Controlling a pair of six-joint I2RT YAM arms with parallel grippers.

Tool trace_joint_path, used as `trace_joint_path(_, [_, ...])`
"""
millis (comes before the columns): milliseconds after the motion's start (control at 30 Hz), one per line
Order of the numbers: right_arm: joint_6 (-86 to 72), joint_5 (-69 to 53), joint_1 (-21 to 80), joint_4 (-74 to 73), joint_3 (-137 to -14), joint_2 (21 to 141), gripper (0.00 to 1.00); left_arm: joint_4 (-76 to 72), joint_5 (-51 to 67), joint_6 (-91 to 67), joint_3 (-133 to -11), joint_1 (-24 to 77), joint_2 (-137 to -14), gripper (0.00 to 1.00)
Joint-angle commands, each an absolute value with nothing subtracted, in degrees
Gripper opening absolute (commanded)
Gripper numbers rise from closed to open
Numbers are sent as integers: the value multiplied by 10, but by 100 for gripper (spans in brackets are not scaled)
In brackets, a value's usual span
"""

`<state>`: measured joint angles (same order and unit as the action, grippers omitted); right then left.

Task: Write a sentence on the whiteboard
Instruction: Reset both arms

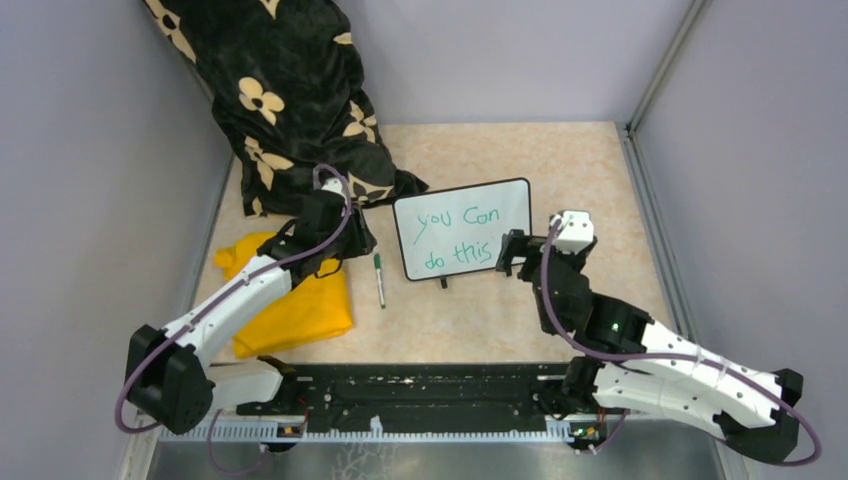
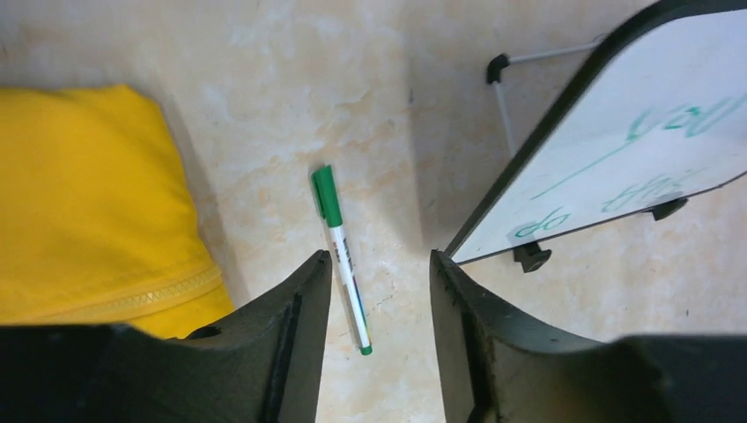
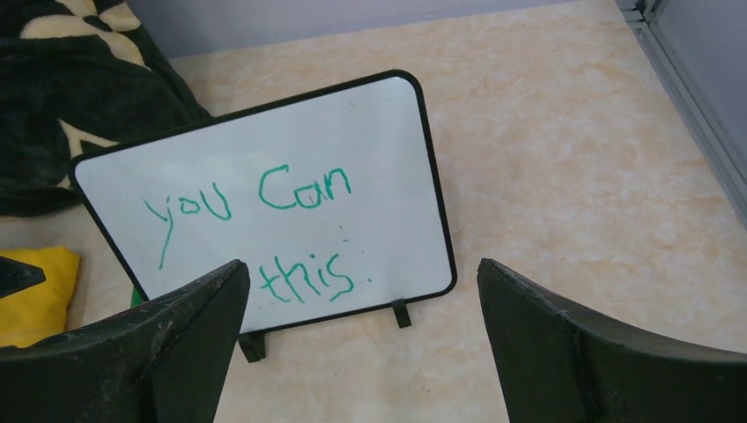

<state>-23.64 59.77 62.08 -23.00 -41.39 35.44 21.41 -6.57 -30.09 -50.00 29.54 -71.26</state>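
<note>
Both my jaws are open and empty: left gripper (image 2: 379,260) above the marker (image 2: 339,247), right gripper (image 3: 361,264) facing the whiteboard (image 1: 462,228). It stands propped mid-tabletop (image 1: 560,170), the sentence (image 1: 465,216) on it. It looks light, stiff and easily tipped, so I'd pinch its frame edge.

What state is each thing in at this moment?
Whiteboard: standing on its feet, written on.
Sentence: green, two lines, "you Can do this".
Green marker: capped, lying loose on the table.
Yellow cloth: folded, flat.
Black floral cloth: heaped at back.
Left gripper: fingers apart, empty.
Right gripper: fingers wide apart, empty.
</note>
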Motion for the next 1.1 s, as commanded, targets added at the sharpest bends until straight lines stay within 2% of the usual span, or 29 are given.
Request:
trace_joint_path(0, [-224,616,617,-178,-474,413,99,161,-50,-256,-525,299,-666,54])
trace_joint_path(100, [-206,634,618,-131,-489,448,99,146,-54,-251,-548,299,-649,61])
trace_joint_path(233, [-170,648,618,-76,-500,473,99,156,-125,-305,-568,299,-631,73])
trace_joint_path(267, [-159,649,617,-63,-502,476,99,163,-144,-323,-570,299,-628,80])
trace_joint_path(300, [-151,653,617,-50,-502,478,99,168,-161,-339,-572,299,-623,92])
trace_joint_path(333, [-143,659,617,-30,-498,477,99,174,-174,-356,-573,299,-619,98])
trace_joint_path(500, [-97,631,615,44,-488,467,99,206,-218,-500,-555,299,-593,99])
trace_joint_path(667, [-72,613,606,3,-541,511,99,230,-207,-498,-589,299,-605,99])
trace_joint_path(767, [-146,579,568,-97,-585,528,92,282,-210,-444,-665,299,-642,99])
trace_joint_path(833, [-212,512,514,-167,-607,528,97,287,-212,-384,-687,299,-653,99])
trace_joint_path(900, [-205,455,464,-171,-596,517,99,252,-196,-302,-677,299,-647,99])
trace_joint_path(1067, [-170,495,443,-123,-547,485,99,110,-116,-192,-595,299,-588,99])
